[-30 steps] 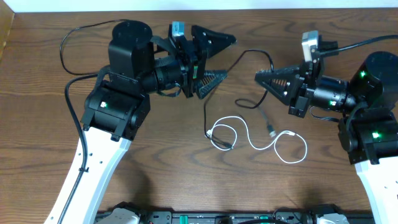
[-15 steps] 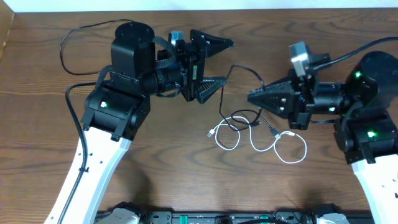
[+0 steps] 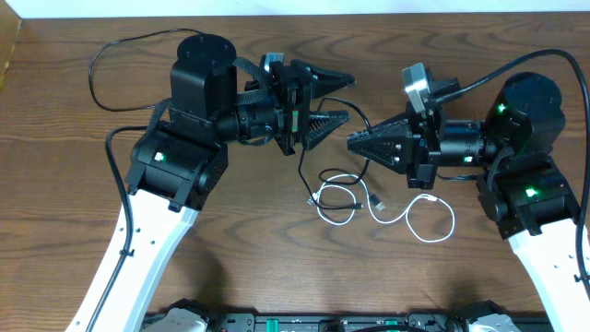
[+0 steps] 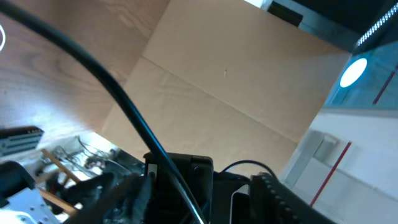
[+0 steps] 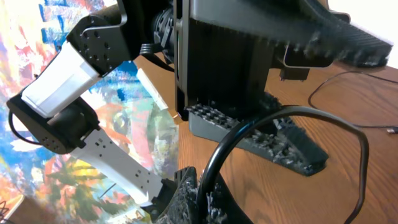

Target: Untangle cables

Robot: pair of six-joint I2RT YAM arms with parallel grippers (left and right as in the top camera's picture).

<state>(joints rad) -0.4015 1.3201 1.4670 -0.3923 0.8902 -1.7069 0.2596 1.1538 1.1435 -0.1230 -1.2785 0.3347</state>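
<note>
A white cable lies loosely on the wooden table (image 3: 277,258), in the middle and a little toward your right arm, below the two grippers. The white cable (image 3: 453,221) is flat on the table: one loop at the left end, a wavy run across, and a wider loop at the right end. A loose coil of the held black cable hangs in the air above the left white loop.

Your right gripper (image 3: 352,143) points left toward the other arm, its tip above the white cable. Its jaws are closed on the black cable (image 5: 214,152). In the right wrist view this cable comes up from between the fingers, arcs over to the right and drops out of frame, lifted clear of the table.

Your left gripper (image 3: 350,97) points right, just above and to the left of the right gripper's tip. Its jaws stand apart with nothing pinched between them. The lifted black cable passes close by its lower finger. Whether they touch, you cannot tell.

The left wrist view is tilted and blurred and shows hardly any of the white cable.
</note>
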